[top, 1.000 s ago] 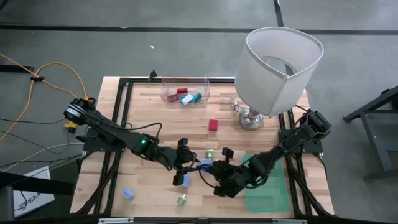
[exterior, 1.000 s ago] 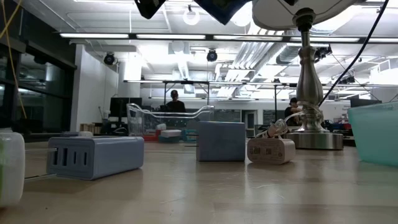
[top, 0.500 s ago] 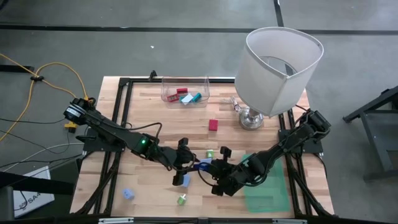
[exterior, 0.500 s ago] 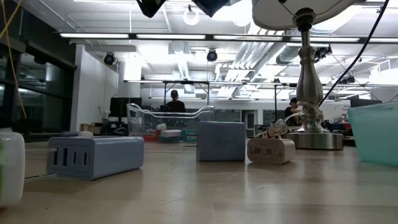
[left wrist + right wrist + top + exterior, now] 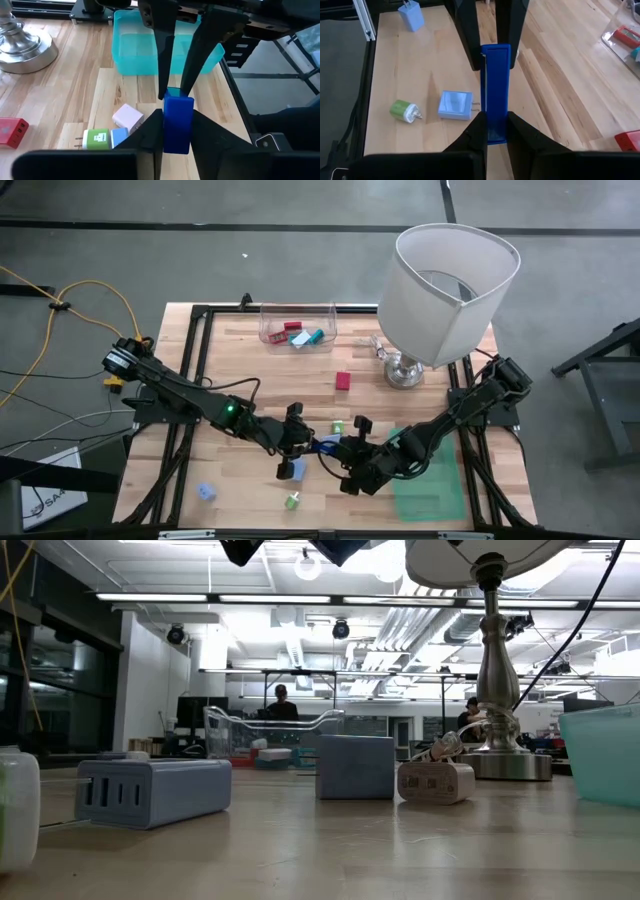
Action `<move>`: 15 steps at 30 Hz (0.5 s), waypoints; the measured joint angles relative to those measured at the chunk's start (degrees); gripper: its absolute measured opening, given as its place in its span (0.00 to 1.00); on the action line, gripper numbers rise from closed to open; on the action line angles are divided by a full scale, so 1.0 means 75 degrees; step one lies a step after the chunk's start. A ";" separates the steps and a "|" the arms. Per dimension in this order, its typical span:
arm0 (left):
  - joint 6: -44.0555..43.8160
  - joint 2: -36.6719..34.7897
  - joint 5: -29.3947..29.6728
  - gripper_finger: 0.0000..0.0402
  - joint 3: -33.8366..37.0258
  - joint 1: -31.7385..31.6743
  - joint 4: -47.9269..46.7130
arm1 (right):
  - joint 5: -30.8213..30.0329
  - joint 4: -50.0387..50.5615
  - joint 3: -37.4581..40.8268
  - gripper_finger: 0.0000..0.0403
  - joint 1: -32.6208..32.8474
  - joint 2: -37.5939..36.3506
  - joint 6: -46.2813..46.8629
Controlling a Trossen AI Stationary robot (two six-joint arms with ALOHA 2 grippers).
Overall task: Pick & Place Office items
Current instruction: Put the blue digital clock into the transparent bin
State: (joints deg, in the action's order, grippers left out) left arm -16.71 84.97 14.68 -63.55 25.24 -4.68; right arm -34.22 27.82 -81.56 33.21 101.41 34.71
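Blue block (image 5: 177,123) mid-table — left gripper (image 5: 176,125) now clamped on it, apparently; right gripper (image 5: 495,125) unchanged, gripping other end.

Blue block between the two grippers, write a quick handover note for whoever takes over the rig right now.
Left gripper: shut on the blue block, mid-table.
Right gripper: shut on the same block's other end. Both arms hold it above the table, a handover in progress.
Clear bin at the far edge: holds red and teal pieces.
Teal tray by the right arm: no pieces seen in it.
Loose on the table: red piece, green piece, light blue pieces and a green one near the front.
Left: one gripper releases, then place the block and clear the loose pieces.
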 joint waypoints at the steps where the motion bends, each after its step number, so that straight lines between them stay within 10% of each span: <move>1: 0.0000 0.0000 0.0001 0.16 0.0000 -0.0001 -0.0001 | 0.0000 0.0002 0.0000 0.09 0.0000 0.0000 0.0004; 15: -0.0034 0.0003 -0.0002 0.16 0.0000 -0.0001 0.0002 | 0.0177 -0.0012 0.0000 0.15 -0.0006 0.0000 -0.0041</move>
State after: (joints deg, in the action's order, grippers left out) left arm -16.97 84.99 14.66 -63.55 25.23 -4.67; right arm -32.89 27.73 -81.56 33.17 101.41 34.40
